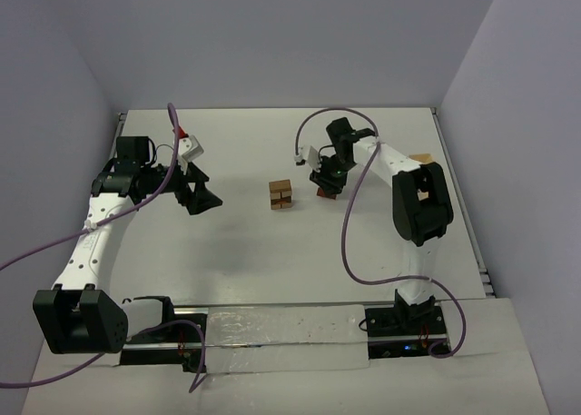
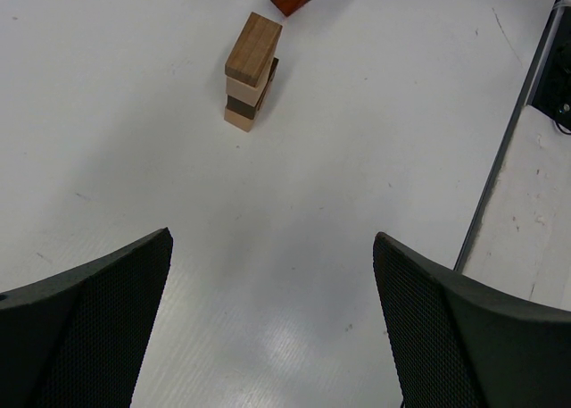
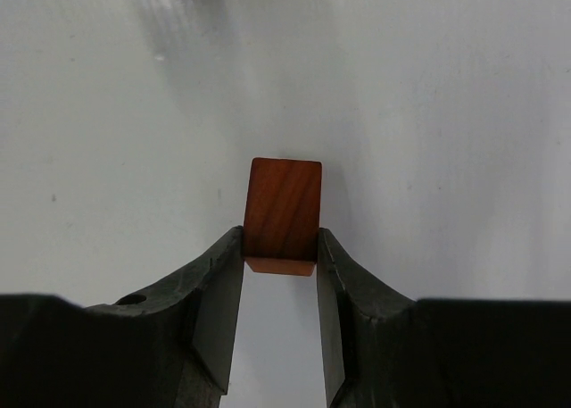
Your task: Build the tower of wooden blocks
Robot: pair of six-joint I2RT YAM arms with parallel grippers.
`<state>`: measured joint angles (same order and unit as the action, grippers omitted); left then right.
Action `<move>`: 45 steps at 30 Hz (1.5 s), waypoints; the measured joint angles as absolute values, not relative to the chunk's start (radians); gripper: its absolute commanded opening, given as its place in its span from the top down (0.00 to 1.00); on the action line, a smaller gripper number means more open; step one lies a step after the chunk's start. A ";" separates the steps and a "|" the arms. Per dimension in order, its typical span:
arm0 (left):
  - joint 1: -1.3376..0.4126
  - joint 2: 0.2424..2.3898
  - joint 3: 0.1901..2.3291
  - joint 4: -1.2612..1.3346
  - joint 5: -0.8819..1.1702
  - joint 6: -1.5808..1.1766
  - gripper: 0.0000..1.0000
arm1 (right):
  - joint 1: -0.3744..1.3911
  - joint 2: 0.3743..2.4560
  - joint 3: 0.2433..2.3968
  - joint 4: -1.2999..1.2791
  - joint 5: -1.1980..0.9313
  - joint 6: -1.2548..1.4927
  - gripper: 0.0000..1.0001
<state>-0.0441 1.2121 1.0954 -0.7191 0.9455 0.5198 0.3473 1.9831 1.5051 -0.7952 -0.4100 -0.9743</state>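
The right pincer (image 3: 281,247) is closed on a red-brown block (image 3: 284,203). In the right wrist view its two dark fingers (image 3: 219,292) press against the left and right sides of the block. The near end of the block sits between the fingertips and the far end sticks out beyond them. The wood grain runs along its length. The block is low over the white table (image 1: 272,270); I cannot tell if it rests on the surface or is just above it.

In the top view, this right pincer (image 1: 327,186) is just to the right of the stack of blocks (image 1: 280,195), near but not touching. The stack stands upright close to the middle of the table. The left wrist view shows its layers: a mid-brown block on top, then a tan one, then a dark brown one, and a pale one at the bottom. The top block sits slightly shifted from the ones under it.

The left pincer (image 1: 201,197) is well to the left of the stack. Its fingers are wide apart and nothing is between them. It points toward the stack.

A small tan wooden thing (image 1: 418,158) shows partly behind the right arm, near the right edge of the table.
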 measured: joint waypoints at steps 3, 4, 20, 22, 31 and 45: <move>-0.044 1.215 1.097 -0.738 0.946 0.532 0.01 | 0.347 1.970 1.587 -0.883 -0.423 -1.022 1.00; -0.044 1.219 1.098 -0.743 0.946 0.532 0.01 | 0.347 1.967 1.623 -0.913 -0.431 -1.041 1.00; -0.044 1.227 1.097 -0.691 0.973 0.404 0.01 | 0.505 1.959 1.978 -1.243 -0.434 -1.174 1.00; -0.044 1.228 1.097 -0.691 0.976 0.403 0.01 | 0.530 1.961 1.993 -1.254 -0.435 -1.172 1.00; -0.044 1.233 1.097 -0.691 0.985 0.398 0.01 | 0.578 2.010 2.101 -1.272 -0.439 -1.148 1.00; 0.039 1.244 1.115 -0.690 1.079 0.373 0.01 | 0.633 2.125 2.160 -1.272 -0.438 -1.121 0.98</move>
<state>0.0391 1.2442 1.1152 -0.6903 1.0794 0.3729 0.6331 2.1247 2.1601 -1.2716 -0.4377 -1.1213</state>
